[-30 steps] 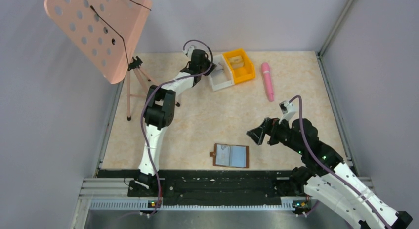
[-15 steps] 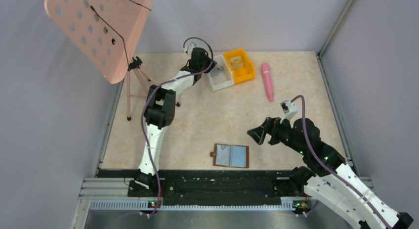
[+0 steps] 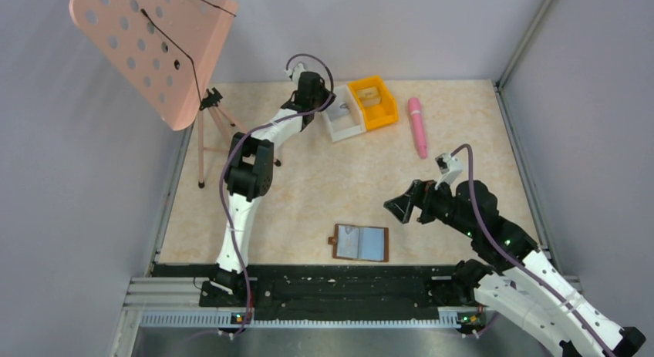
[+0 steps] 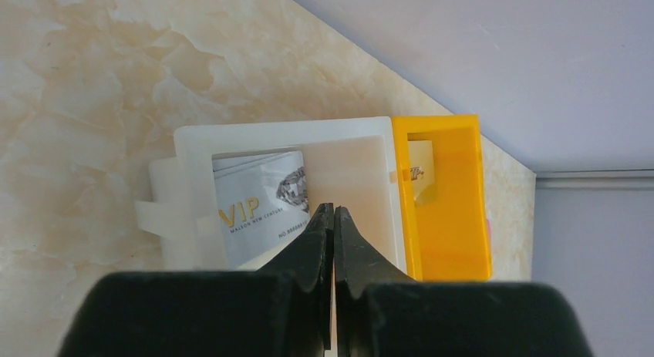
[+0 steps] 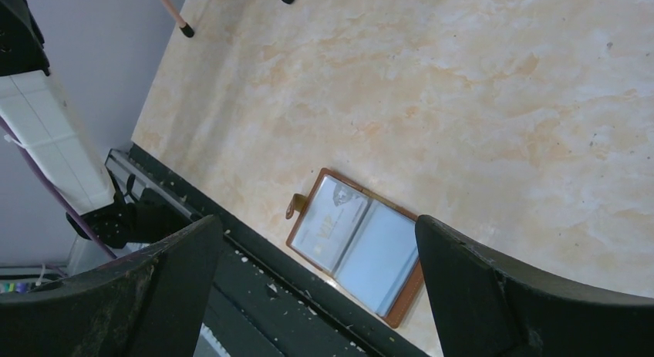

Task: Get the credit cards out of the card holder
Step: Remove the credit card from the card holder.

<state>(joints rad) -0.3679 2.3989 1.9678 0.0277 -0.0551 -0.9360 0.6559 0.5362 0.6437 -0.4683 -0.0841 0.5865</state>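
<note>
Marbled beige worktop (image 3: pixel 308 187). Open card holder (image 3: pixel 361 243) near front edge. White bin (image 3: pixel 347 128) and orange bin (image 3: pixel 383 114) touch at back; pink tube (image 3: pixel 417 126) nearby.

The right gripper (image 5: pixel 318 222) hangs with its jaws spread wide above the card holder (image 5: pixel 355 245). The holder lies open and flat by the worktop's (image 5: pixel 432 87) near edge, a credit card (image 5: pixel 328 224) in its clasp-side pocket.

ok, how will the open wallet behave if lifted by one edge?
Probably floppy: the wallet lies open flat with a middle fold, so the free half likely swings. It looks thin and light; a push may just slide it.
</note>
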